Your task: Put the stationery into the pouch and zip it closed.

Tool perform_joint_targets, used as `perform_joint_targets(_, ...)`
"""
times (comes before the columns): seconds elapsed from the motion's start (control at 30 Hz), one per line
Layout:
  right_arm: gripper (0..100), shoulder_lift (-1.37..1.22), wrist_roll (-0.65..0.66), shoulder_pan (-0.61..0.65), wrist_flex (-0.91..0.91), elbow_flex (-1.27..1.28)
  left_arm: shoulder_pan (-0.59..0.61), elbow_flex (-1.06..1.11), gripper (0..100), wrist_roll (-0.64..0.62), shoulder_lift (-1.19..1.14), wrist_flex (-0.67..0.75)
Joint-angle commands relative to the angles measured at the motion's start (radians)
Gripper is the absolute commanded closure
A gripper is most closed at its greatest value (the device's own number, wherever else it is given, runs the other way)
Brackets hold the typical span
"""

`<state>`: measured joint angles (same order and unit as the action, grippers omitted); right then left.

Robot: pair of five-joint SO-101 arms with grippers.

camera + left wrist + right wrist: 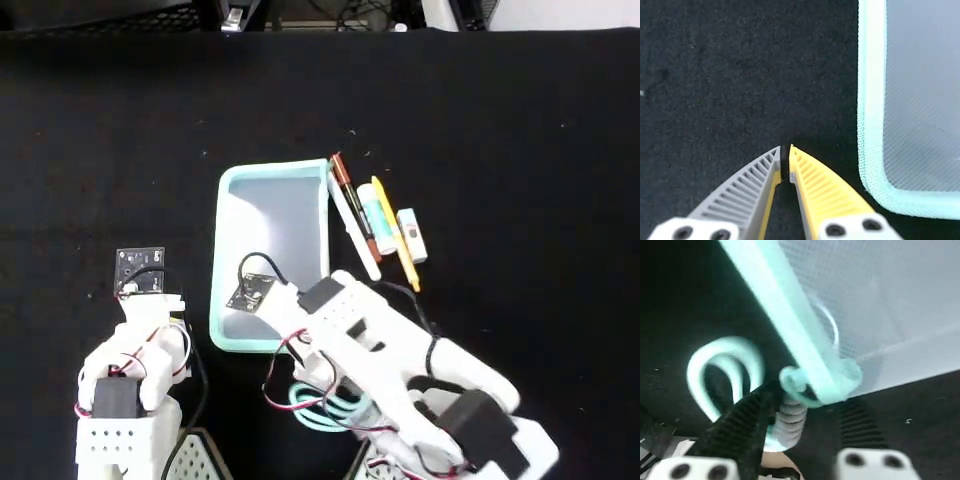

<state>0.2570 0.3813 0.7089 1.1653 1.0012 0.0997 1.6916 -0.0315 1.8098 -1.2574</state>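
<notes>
The translucent pouch [270, 235] with mint trim lies flat in the middle of the black table. Just right of it lie the stationery: a brown pen [352, 200], a white pen [352, 232], a glue stick [378, 224], a yellow pen [397, 240] and an eraser [411, 235]. My right gripper [807, 395] sits at the pouch's near edge [790, 325], its jaws apart on either side of the trim's knotted end. A mint cord loop [722, 367] lies beside it. My left gripper [786, 150] is shut and empty, low over bare table beside the pouch's edge [871, 105].
The mint cord [320, 405] coils on the table under the right arm [400, 370]. The left arm [130, 350] stands at the near left. Bare black cloth stretches to the left, right and far side. The table's far edge [320, 30] borders cluttered equipment.
</notes>
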Motion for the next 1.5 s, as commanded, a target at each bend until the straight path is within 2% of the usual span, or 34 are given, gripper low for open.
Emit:
perform_joint_targets(0.0,99.0,-0.048,0.008,0.009,-0.066,-0.022,-0.004,0.007,95,0.009,0.008,0.012)
perform_joint_targets(0.13,98.7,-0.085,-0.009,-0.032,-0.135,-0.082,-0.004,0.007,95,0.009,0.008,0.012)
perform_joint_targets(0.27,98.5,-0.093,-0.092,-0.164,-0.203,-0.209,-0.004,0.007,95,0.009,0.008,0.012)
perform_joint_targets(0.4,98.5,-0.096,-0.095,-0.236,-0.233,-0.274,-0.004,0.007,95,0.009,0.008,0.012)
perform_joint_targets(0.63,98.2,-0.087,-0.094,-0.195,-0.175,-0.236,-0.004,0.007,95,0.009,0.008,0.012)
perform_joint_targets(0.8,81.6,-0.038,-0.094,-0.140,-0.181,-0.163,-0.004,0.007,95,0.009,0.006,0.012)
perform_joint_targets(1.03,87.2,0.176,-0.101,-0.066,-0.180,-0.013,-0.004,0.007,95,0.009,0.006,0.012)
perform_joint_targets(1.17,83.7,0.262,-0.100,-0.069,-0.195,0.079,-0.004,0.007,95,0.009,0.006,0.012)
perform_joint_targets(1.3,78.8,0.271,-0.101,-0.069,-0.299,0.160,-0.004,0.007,95,0.009,0.006,0.012)
perform_joint_targets(1.47,78.3,0.272,-0.101,-0.069,-0.351,0.170,-0.004,0.007,95,0.009,0.006,0.012)
